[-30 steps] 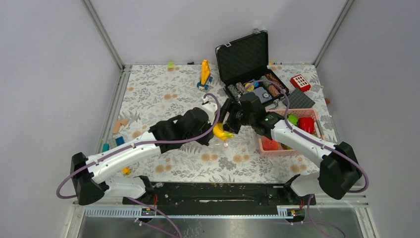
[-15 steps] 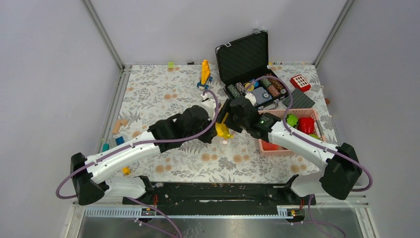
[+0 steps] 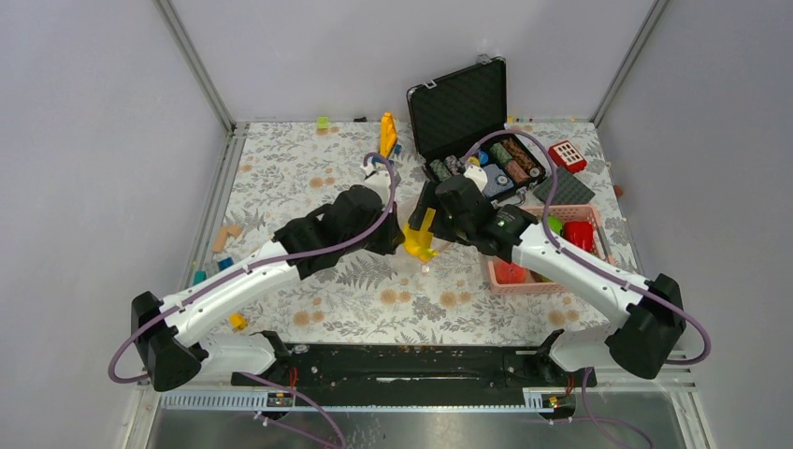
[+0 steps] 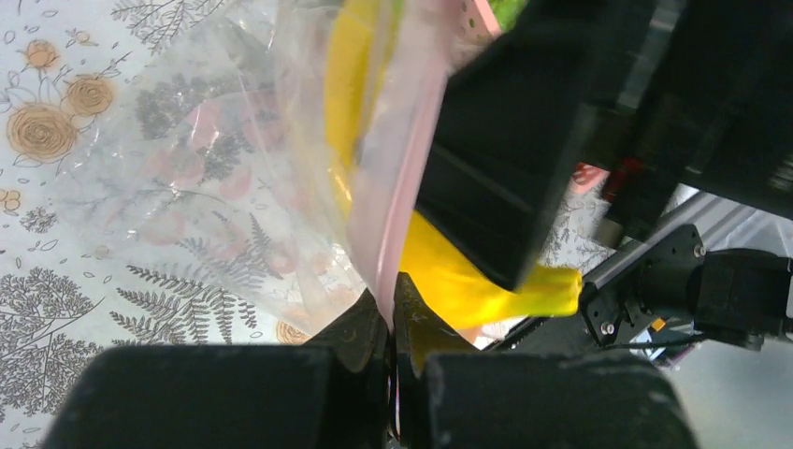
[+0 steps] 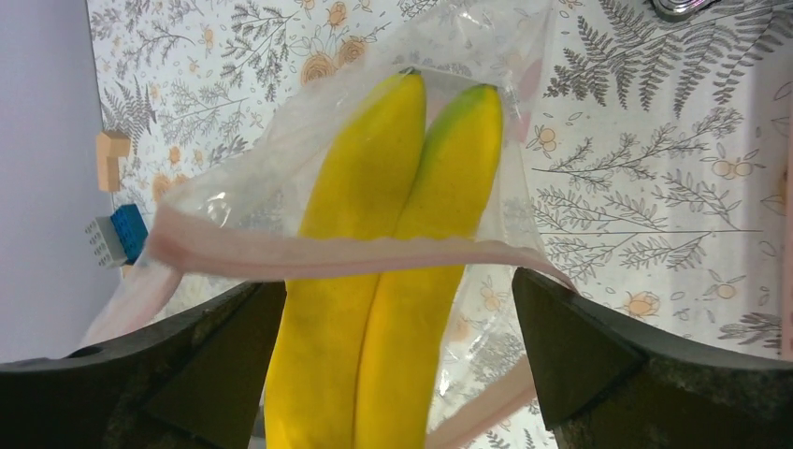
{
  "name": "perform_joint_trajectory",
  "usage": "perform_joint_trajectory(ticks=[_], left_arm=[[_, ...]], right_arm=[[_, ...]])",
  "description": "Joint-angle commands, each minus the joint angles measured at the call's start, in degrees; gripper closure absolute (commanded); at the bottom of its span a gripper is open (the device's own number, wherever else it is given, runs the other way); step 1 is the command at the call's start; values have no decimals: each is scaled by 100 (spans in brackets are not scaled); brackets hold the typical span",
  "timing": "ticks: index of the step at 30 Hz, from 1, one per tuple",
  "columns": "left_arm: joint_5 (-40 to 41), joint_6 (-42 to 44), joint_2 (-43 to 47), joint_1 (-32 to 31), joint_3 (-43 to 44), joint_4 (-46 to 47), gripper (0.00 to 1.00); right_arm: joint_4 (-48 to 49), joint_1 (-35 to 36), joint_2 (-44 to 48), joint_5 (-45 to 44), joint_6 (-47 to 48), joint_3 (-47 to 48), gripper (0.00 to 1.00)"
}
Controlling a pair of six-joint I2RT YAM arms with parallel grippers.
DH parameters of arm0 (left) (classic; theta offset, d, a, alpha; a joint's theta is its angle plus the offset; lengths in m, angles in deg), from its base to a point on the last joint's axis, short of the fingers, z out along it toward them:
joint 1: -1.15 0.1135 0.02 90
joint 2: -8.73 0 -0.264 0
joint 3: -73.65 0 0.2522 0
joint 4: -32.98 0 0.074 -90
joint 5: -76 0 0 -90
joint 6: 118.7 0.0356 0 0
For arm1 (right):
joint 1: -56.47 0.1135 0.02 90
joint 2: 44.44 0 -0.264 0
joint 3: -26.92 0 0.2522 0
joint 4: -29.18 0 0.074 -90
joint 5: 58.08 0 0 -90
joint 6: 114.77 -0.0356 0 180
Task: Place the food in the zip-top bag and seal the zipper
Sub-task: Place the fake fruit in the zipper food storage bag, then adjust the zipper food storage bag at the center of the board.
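Counter: floral-print cover.
Far right: black case, lid upright, rows of poker chips in its lower half.
Just right of the case: red block with white windows. A dark grey flat plate lies beside it, nearer.
Pink basket sits just in front of the plate.
Far edge, middle: yellow tower, upright, with a small green block to its left.
Left edge: peach block, blue block and teal block, close together.
Small yellow block at front left, apart from the rest.
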Motion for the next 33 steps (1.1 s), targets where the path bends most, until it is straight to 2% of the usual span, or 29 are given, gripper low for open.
perform_joint_trajectory(ticks=[1,12,17,23,25,28,30,31,33], left_arm=[[-357,-212,160,200,-119,452,100],[-236,-383,277,348,-164,452,100],[-251,-419,312,398,-175,470,100],[-233,-438,297,433,-141,437,100],[-271,-436,277,434,-108,427,100],[-267,-435,268,439,-72,391,100],[-236,-432,270,437,-41,347,100],[-209,-432,276,437,-21,315,100],[86,-417,278,435,73,81,100]], right_arm=[[-310,-54,371,-21,498,251,0],[34,-54,1391,-232,1105,-226,0],[25,-54,1697,-317,987,-823,8],[605,-54,1826,598,1285,-1373,12],[920,-54,1879,572,1296,-1556,17],[895,-54,1648,483,1303,-1488,22],[894,-54,1412,559,1306,-1388,34],[888,-54,1310,562,1331,-1312,46],[882,-54,1151,656,1485,-1070,79]])
